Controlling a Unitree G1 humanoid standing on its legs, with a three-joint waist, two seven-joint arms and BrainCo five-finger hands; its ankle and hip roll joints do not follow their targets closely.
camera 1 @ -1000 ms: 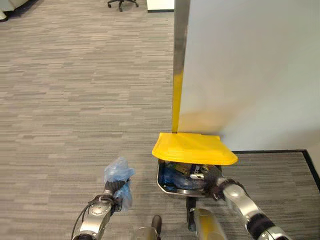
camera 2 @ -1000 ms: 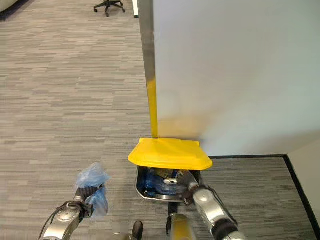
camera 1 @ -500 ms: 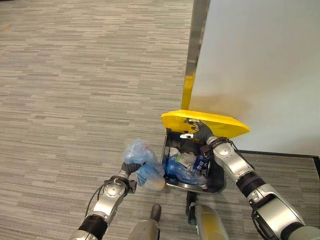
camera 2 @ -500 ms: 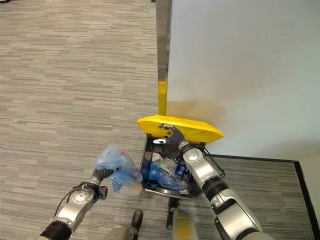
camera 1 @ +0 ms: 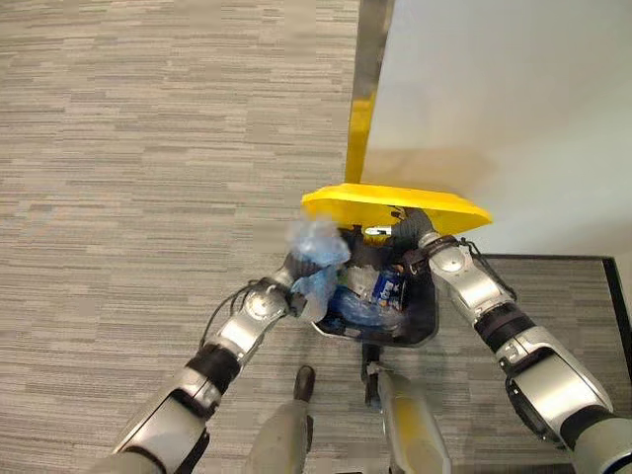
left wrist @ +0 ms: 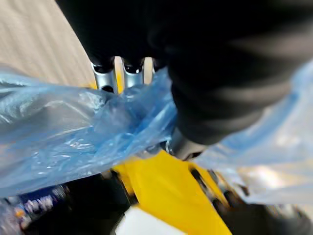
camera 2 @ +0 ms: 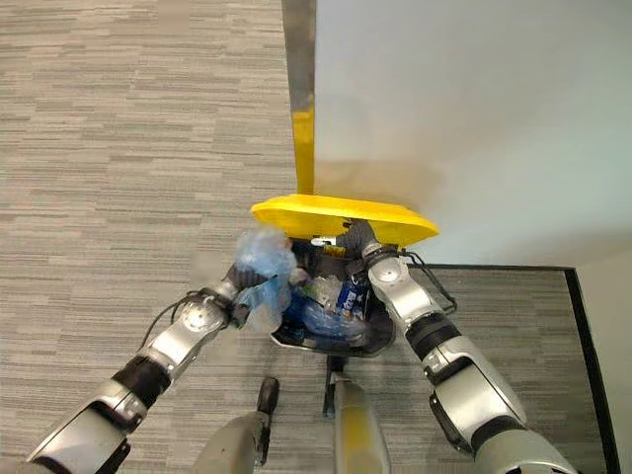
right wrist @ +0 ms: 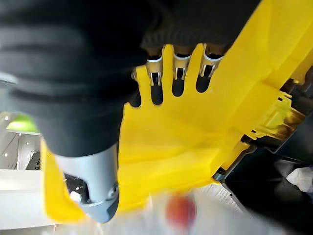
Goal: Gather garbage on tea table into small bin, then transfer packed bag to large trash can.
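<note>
The large trash can (camera 1: 423, 323) is a dark bin with a yellow lid (camera 1: 395, 205), standing against a white wall. My right hand (camera 1: 410, 231) reaches under the lid, and its straight fingers (right wrist: 176, 68) press flat on the lid's yellow underside (right wrist: 195, 132), holding it up. My left hand (camera 2: 237, 284) is shut on the neck of the packed blue plastic bag (camera 1: 316, 249). The bag hangs at the can's left rim, partly over the opening. In the left wrist view the blue bag (left wrist: 73, 142) bunches under the fingers (left wrist: 110, 78), with the yellow lid (left wrist: 161, 191) beyond.
Blue bags and packaging (camera 1: 373, 294) lie inside the can. A white wall panel (camera 1: 494, 89) with a metal edge post (camera 1: 367, 69) rises right behind it. Grey carpet (camera 1: 148, 178) spreads to the left, and a black floor strip (camera 1: 553, 259) runs along the right.
The camera has shifted. My left hand has carried the blue bag right and up to the can's rim. The right hand has pushed the lid from half open to wider open.
</note>
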